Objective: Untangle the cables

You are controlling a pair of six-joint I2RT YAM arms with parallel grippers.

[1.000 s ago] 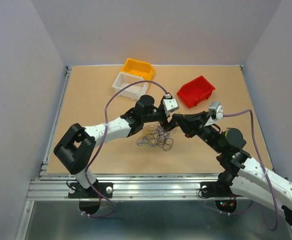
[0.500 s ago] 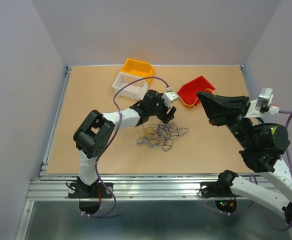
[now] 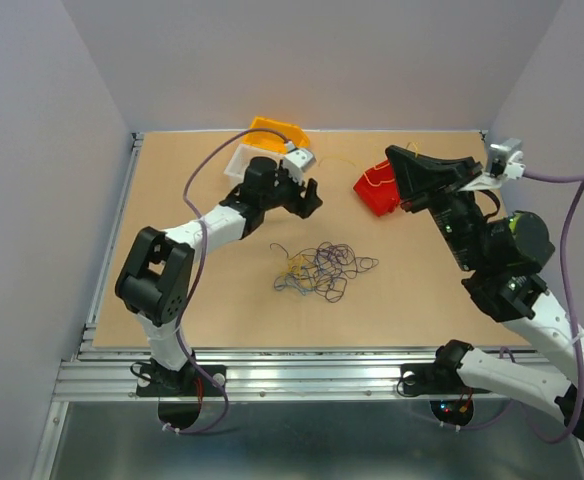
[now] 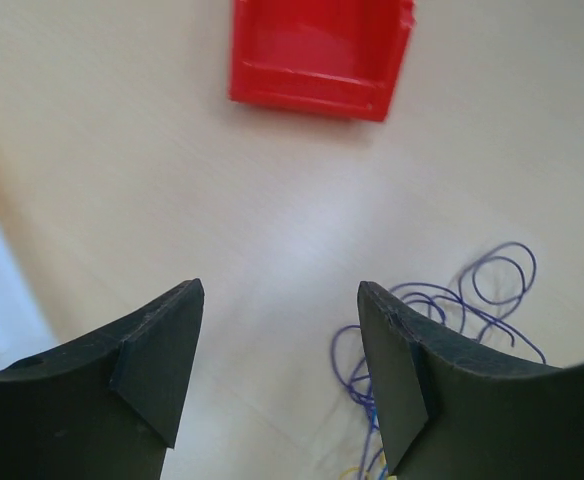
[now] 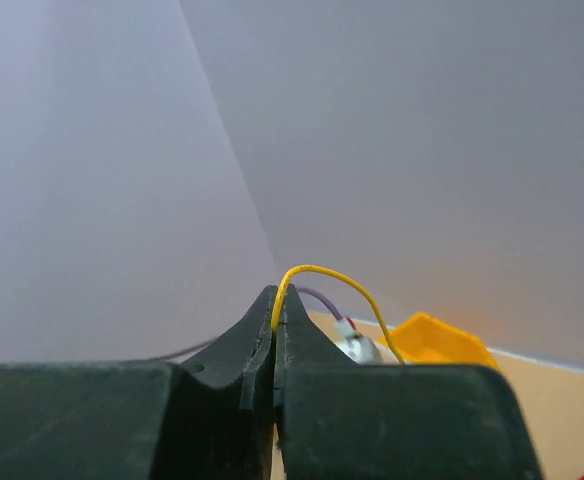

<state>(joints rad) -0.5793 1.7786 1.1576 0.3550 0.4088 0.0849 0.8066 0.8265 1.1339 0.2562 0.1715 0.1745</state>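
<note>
The cables (image 3: 318, 270) lie as a loose tangle of purple, dark and yellow strands mid-table; purple loops (image 4: 472, 300) show beside the right finger in the left wrist view. My left gripper (image 3: 308, 196) (image 4: 282, 340) hovers behind the tangle, near the white bin, open with nothing between its fingers. My right gripper (image 3: 392, 155) (image 5: 275, 300) is raised high over the red bin, shut on a single yellow cable (image 5: 324, 272) that arcs out of its tips. That strand hangs down over the red bin (image 3: 370, 180).
A red bin (image 3: 382, 196) (image 4: 317, 55) stands at the back right under the right gripper. An orange bin (image 3: 278, 131) (image 5: 437, 340) and a white bin (image 3: 240, 160) stand at the back, close behind the left gripper. Grey walls enclose the table.
The left gripper pulled back from the tangle toward the white bin, its jaws narrowing a little. The right arm rose and swung back over the red bin, carrying a yellow strand out of the tangle.
</note>
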